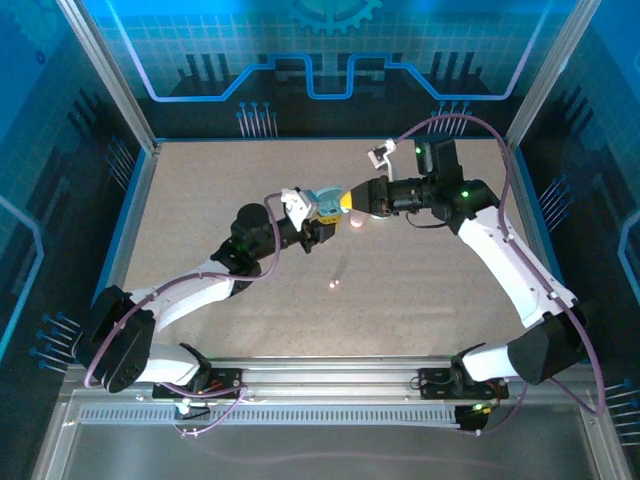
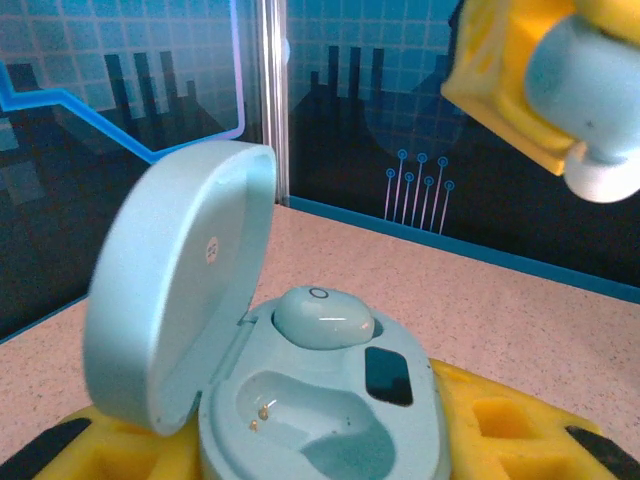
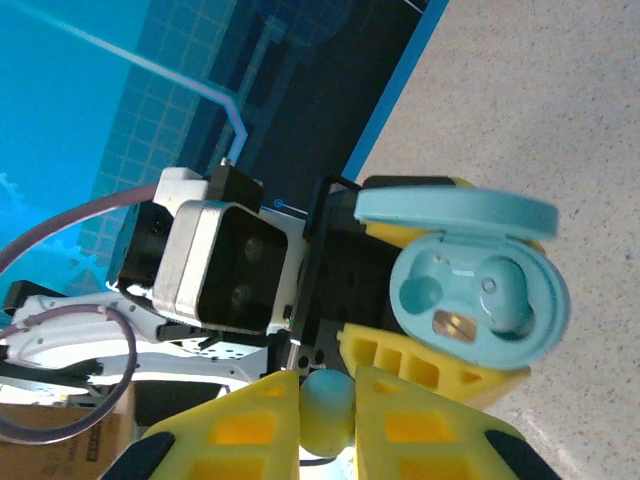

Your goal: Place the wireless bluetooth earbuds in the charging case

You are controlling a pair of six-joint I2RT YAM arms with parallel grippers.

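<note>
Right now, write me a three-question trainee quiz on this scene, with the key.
1. True or false: the charging case clamped between the left fingers has its lid shut.
2. How many earbuds sit in that case? A) none B) one C) two
3. Fill in: the right fingers are shut on a teal ____.
Key: 1 false, the lid stands open; 2 B, with one socket empty; 3 earbud.
</note>
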